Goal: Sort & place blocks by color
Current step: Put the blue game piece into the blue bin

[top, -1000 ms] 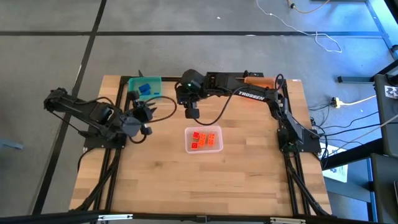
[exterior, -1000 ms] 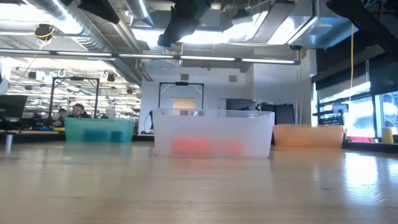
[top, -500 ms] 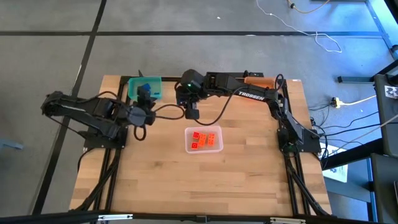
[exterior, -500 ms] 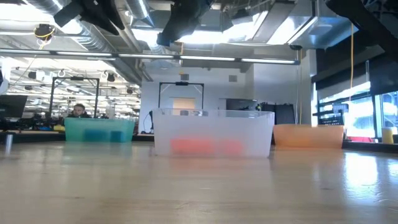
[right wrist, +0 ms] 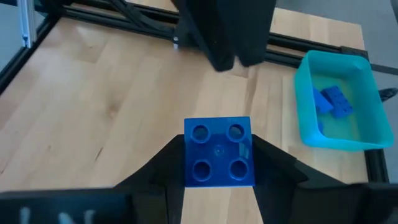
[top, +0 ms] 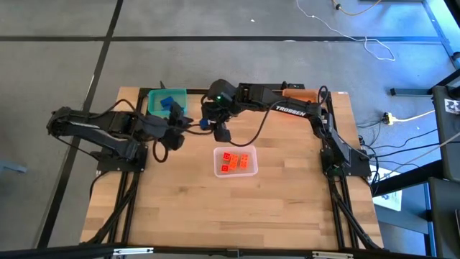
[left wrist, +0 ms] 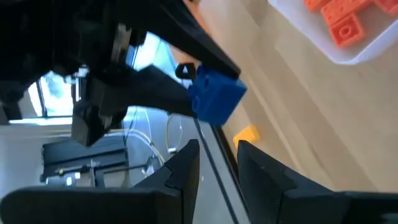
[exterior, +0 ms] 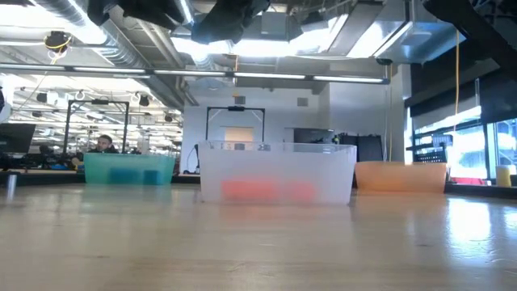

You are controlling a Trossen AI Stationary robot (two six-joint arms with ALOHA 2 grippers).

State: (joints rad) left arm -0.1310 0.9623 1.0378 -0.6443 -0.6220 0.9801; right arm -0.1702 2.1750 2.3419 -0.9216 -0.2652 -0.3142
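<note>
A blue block (right wrist: 219, 152) with four studs hangs above the table between the teal bin (top: 167, 101) and the clear bin (top: 236, 162), and my right gripper (top: 212, 126) is shut on it. My left gripper (top: 180, 129) stands open just left of it, nothing between its fingers (left wrist: 186, 165), pointing at the block (left wrist: 214, 96). Two blue blocks (right wrist: 331, 99) lie in the teal bin (right wrist: 336, 106). Several red-orange blocks (top: 237, 160) lie in the clear bin. My right gripper pinches the blue block by two opposite side walls (right wrist: 188, 155) between its two fingers (right wrist: 163, 168). The fingers slant down from the table's right. The studded top faces the wrist, and the block is lifted clear of the table.
An orange bin (exterior: 400, 176) stands at the far right of the table, partly under my right arm (top: 287, 97). In the low view the teal bin (exterior: 129, 168) and the clear bin (exterior: 276, 174) stand in a row with it. Bare wood lies along the near half (top: 237, 216).
My left gripper has gone toward the table's right, up to my right gripper, and its wrist has rolled. My right gripper has swung a little toward the near side with the blue block, which stays clear of the table.
</note>
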